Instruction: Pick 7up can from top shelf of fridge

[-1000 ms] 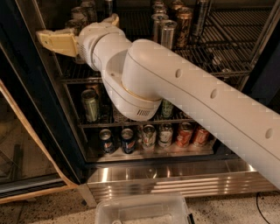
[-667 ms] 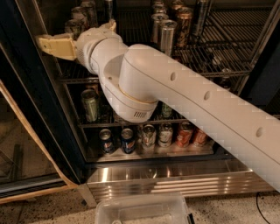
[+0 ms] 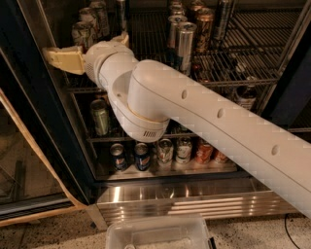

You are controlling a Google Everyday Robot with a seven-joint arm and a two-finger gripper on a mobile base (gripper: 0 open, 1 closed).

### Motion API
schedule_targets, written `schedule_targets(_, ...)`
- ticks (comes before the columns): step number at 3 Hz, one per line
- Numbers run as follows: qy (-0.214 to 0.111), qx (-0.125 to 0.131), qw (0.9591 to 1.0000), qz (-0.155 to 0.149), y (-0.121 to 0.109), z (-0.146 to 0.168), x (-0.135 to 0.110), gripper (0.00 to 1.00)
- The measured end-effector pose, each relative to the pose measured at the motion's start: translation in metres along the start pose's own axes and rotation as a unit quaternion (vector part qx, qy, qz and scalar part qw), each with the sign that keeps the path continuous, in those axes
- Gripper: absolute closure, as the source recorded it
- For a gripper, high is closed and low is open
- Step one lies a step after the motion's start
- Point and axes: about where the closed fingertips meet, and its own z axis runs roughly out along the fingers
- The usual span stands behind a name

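Note:
The fridge (image 3: 29, 73) stands open with wire racks of cans. The 7up can (image 3: 81, 32), whitish with green and red marks, stands at the left end of the top shelf (image 3: 228, 65), with another can (image 3: 99, 13) behind it. My gripper (image 3: 85, 44) is at that left end, just in front of and below the 7up can. One tan finger (image 3: 63, 59) points left and the other (image 3: 121, 39) shows to the right of the can, so the jaws stand wide apart and hold nothing. My white arm (image 3: 194, 112) hides much of the middle shelf.
Slim silver cans (image 3: 185, 44) and a brown can (image 3: 204, 22) stand mid-shelf. A green can (image 3: 100, 116) is on the middle rack, and several cans (image 3: 165, 151) on the bottom one. Below are the ribbed steel base panel (image 3: 194, 202) and a clear plastic bin (image 3: 155, 233). The glass door (image 3: 24, 160) hangs open left.
The gripper and forearm have sunk slightly and edged inward at the left end of the top shelf. The cans have not moved.

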Motion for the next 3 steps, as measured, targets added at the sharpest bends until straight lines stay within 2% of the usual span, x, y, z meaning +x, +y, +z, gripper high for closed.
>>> schedule_targets(1,0.002,0.005,1.0000,0.004,-0.001,0.001,0.007,0.00)
schedule_targets(3,0.000,0.014,0.9998,0.011,-0.003,0.004,0.019,0.39)
